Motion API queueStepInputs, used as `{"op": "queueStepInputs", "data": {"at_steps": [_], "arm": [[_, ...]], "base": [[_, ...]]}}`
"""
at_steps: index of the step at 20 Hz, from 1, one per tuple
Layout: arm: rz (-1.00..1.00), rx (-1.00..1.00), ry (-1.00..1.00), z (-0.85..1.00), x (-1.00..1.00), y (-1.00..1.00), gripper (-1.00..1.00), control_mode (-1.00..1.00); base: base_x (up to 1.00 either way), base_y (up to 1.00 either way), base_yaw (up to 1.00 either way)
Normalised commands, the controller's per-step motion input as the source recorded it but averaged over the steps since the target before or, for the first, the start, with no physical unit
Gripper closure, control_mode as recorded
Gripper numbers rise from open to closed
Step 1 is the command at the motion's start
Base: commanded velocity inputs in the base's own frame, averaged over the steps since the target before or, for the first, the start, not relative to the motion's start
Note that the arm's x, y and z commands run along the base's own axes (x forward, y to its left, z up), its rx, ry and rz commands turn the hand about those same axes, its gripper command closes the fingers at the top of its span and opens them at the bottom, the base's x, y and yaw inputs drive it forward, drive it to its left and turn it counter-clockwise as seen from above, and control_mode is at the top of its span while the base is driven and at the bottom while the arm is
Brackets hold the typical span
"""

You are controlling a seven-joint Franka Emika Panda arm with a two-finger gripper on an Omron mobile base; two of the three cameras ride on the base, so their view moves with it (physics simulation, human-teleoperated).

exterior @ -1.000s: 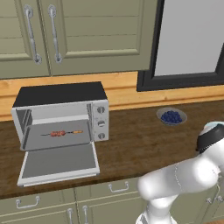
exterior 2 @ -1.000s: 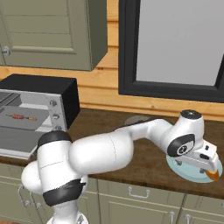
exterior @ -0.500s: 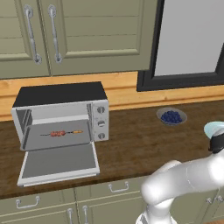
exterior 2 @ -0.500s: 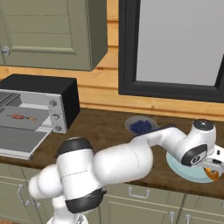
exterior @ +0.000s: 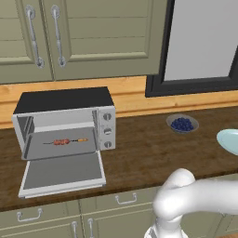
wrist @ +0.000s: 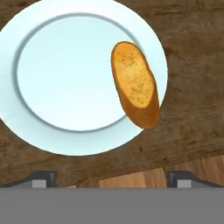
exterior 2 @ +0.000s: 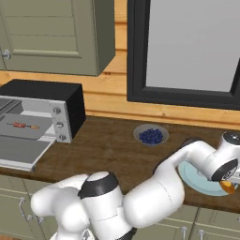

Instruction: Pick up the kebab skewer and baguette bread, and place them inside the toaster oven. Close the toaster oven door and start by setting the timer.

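Golden-orange baguette bread (wrist: 134, 89), an oval loaf browner at its edges, lies on the right rim of a pale blue plate (wrist: 57, 78) on the dark wooden counter (wrist: 192, 87). Above it hangs the gripper (wrist: 110, 180), finger tips (wrist: 43, 176) spread wide apart and holding nothing. Far left, the toaster oven (exterior: 65, 122) stands with its door (exterior: 62, 173) lowered, the kebab skewer (exterior: 65, 141) inside, beneath green cabinets (exterior: 83, 37).

Baguette bread (wrist: 134, 89) lies at the plate's (wrist: 52, 78) three o'clock rim; kebab skewer (exterior: 65, 141) inside the toaster oven (exterior: 65, 122).
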Motion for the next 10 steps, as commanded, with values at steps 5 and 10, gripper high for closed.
{"op": "queueStepInputs", "data": {"at_steps": [5, 10], "arm": [[0.10, 0.00, 0.00, -0.28, 0.07, 0.00, -1.00, -1.00], [0.09, 0.00, 0.00, -0.23, 0.25, -0.10, -1.00, -1.00]], "base": [[0.00, 0.00, 0.00], [0.00, 0.00, 0.00]]}}
